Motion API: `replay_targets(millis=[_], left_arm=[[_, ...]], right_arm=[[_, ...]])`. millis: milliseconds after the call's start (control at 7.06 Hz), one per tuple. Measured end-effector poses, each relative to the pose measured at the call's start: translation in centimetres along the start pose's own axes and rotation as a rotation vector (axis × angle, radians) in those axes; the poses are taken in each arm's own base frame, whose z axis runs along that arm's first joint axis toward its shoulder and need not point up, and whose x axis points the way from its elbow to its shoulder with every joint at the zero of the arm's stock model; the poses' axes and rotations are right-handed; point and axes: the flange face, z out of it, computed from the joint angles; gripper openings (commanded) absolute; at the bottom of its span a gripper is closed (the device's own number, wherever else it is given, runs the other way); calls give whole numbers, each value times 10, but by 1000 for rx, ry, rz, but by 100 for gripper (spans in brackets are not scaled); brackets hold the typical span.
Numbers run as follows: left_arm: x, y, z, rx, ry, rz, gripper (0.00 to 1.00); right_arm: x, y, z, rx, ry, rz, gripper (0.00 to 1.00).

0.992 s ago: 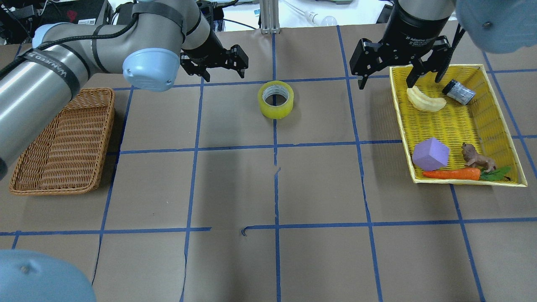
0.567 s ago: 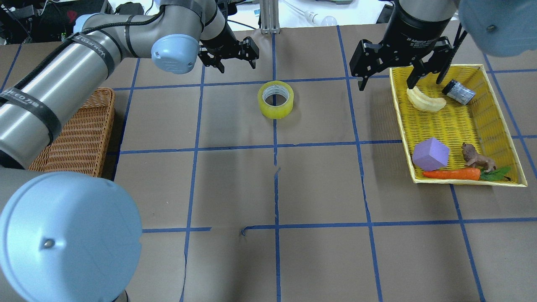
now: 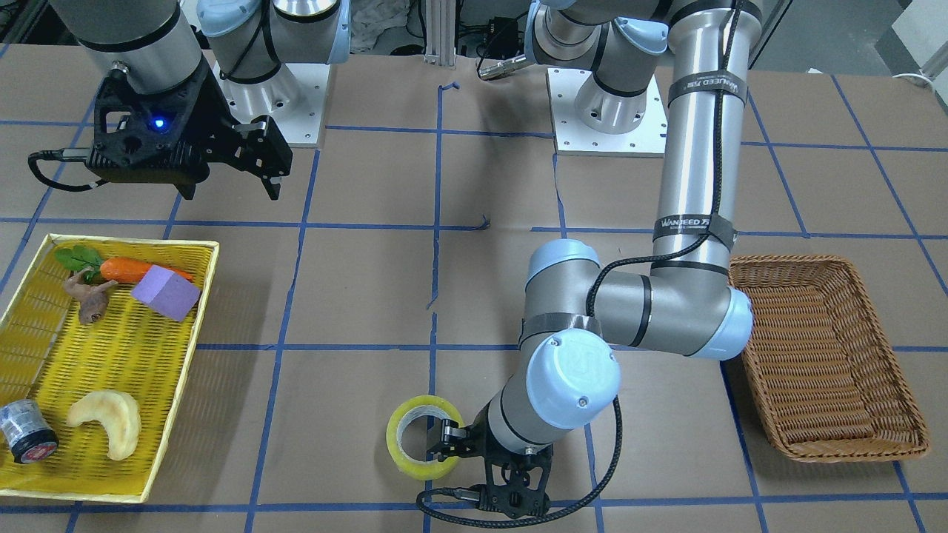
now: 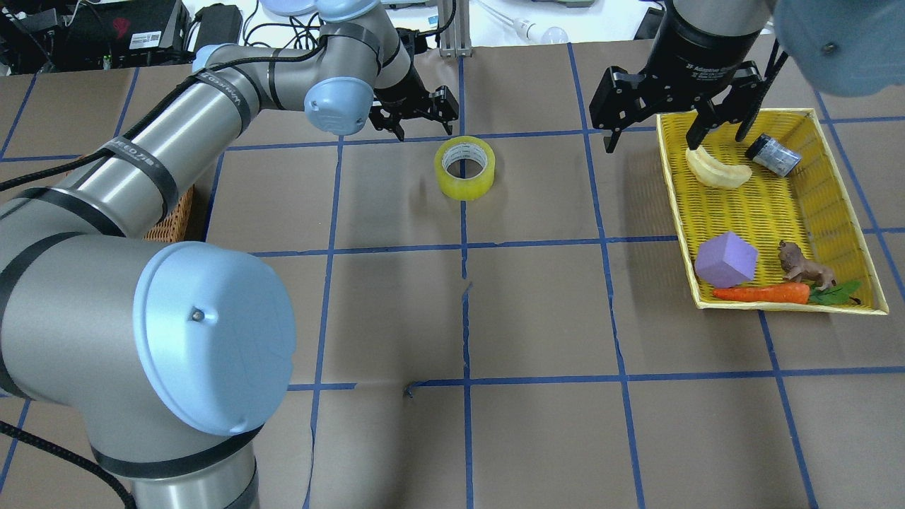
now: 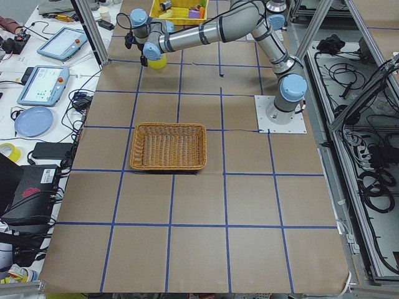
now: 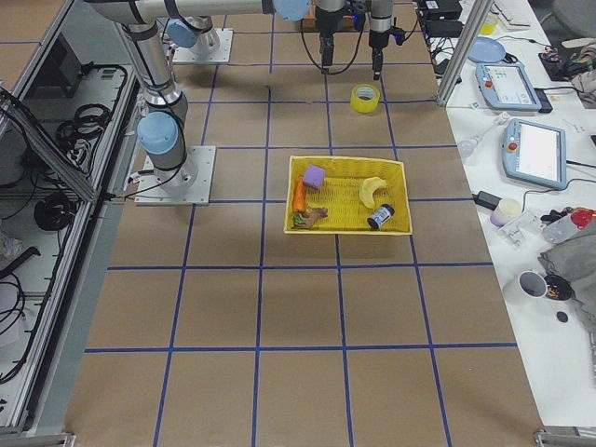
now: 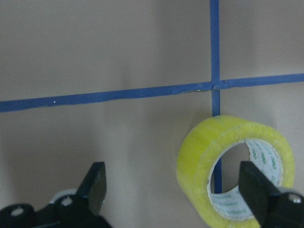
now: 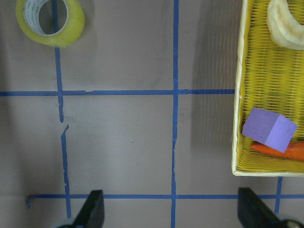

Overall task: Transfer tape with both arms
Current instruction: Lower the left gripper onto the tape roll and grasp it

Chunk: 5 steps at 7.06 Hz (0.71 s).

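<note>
The tape (image 4: 464, 167) is a yellow ring lying flat with its hole up, near the table's middle on the far side. It also shows in the front view (image 3: 422, 437) and the left wrist view (image 7: 237, 166). My left gripper (image 4: 423, 126) is open and empty, low over the table just beyond and left of the tape. In the left wrist view the tape lies ahead, close to the right finger (image 7: 259, 194). My right gripper (image 4: 675, 134) is open and empty, held high by the far left corner of the yellow tray (image 4: 677, 212).
The yellow tray holds a banana (image 4: 717, 172), a small grey cylinder (image 4: 774, 155), a purple cube (image 4: 726, 258), a carrot (image 4: 760, 293) and a toy animal (image 4: 802, 267). A brown wicker basket (image 3: 822, 355) stands on the left arm's side, mostly hidden behind that arm in the overhead view.
My left arm has swung right, bringing its open gripper close to the tape. The tape and the right arm have not moved.
</note>
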Motion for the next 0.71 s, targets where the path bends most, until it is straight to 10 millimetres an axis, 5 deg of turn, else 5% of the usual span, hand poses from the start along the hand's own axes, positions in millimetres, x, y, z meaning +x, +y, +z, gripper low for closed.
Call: replay_targets(millis=[142,283,425,567,708], left_arm=[[10,3,15,-13,5,-5,100],[14,7,26,-27,6,-7,87],[16,12,33,-40,5,-6,26],[18,17,38,-53,3,0,0],[18,23,42,-64,-1,11,0]], right_arm=[[0,0,0,-1,1,0,100],[0,0,0,-1,2,-1,100],[0,0,0,-2,3,0,100],[0,0,1,-4,4,0,100],[1,0,1,-7,5,0,100]])
